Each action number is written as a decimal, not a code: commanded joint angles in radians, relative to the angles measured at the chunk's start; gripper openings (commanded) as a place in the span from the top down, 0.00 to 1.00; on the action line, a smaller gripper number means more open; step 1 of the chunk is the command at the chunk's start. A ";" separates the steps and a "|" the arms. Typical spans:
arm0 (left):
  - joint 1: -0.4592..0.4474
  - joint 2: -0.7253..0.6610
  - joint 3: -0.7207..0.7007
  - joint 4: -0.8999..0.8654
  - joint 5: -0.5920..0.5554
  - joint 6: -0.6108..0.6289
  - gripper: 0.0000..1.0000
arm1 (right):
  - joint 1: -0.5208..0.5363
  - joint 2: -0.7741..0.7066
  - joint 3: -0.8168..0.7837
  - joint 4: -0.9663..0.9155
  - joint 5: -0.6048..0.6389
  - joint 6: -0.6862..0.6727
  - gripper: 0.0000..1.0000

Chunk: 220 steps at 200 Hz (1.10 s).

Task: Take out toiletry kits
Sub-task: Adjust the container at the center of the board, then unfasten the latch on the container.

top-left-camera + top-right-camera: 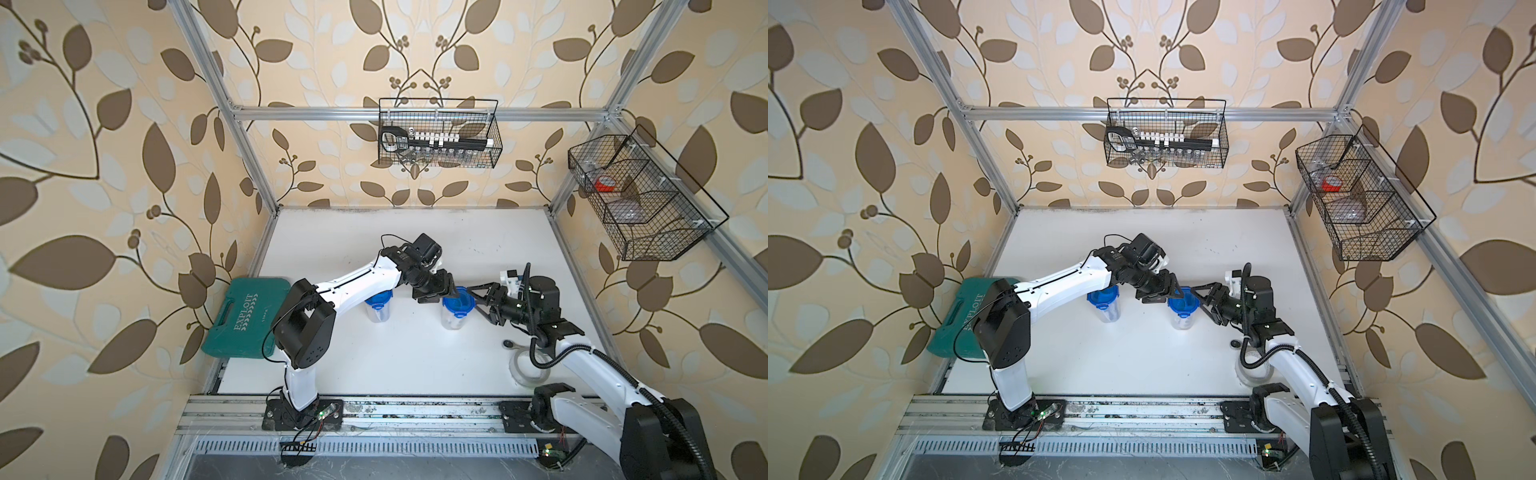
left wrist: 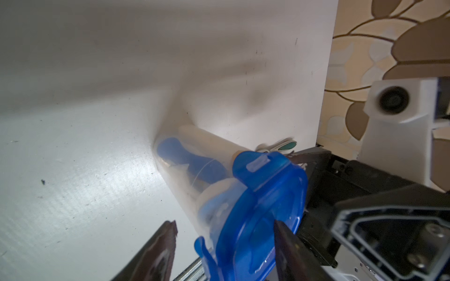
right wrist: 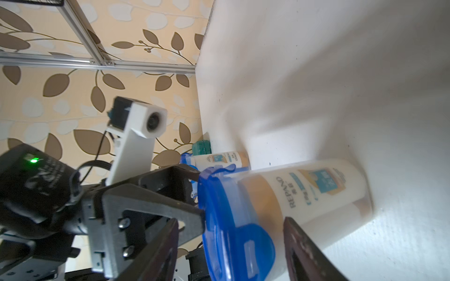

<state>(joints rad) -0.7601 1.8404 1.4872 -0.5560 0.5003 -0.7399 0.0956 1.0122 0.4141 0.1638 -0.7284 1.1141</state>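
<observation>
On the white table [image 1: 374, 353], one kit [image 3: 316, 192] sits in the lidded jar [image 1: 452, 322] between the arms, the other kit [image 3: 220, 159] in the jar [image 1: 377, 313] nearer the green case [image 1: 245, 316]. The left gripper [image 2: 224, 223] and right gripper [image 3: 231, 221] straddle the first jar's blue lid [image 1: 457, 305], jaws apart (neither visibly clamped).

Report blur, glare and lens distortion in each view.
In both top views: sharp, but wide-angle distortion splays the aluminium frame outward; table evenly lit. Left wrist view: jar and blue lid are motion-blurred, with glare on the table. Right wrist view: soft blur too, yet the white bottle shows legible lettering.
</observation>
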 commanded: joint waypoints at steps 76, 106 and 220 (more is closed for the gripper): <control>-0.018 -0.027 0.003 0.022 0.076 -0.001 0.33 | -0.118 0.050 -0.115 0.287 -0.260 0.095 0.54; -0.027 -0.034 0.007 0.007 0.079 0.011 0.31 | -0.123 0.063 -0.150 0.328 -0.264 0.116 0.53; -0.031 -0.013 -0.056 -0.051 -0.005 -0.003 0.36 | -0.132 0.153 -0.204 0.568 -0.334 0.230 0.60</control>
<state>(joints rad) -0.7803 1.8393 1.4708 -0.5556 0.5434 -0.7376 -0.0322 1.1343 0.2356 0.6014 -1.0218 1.2835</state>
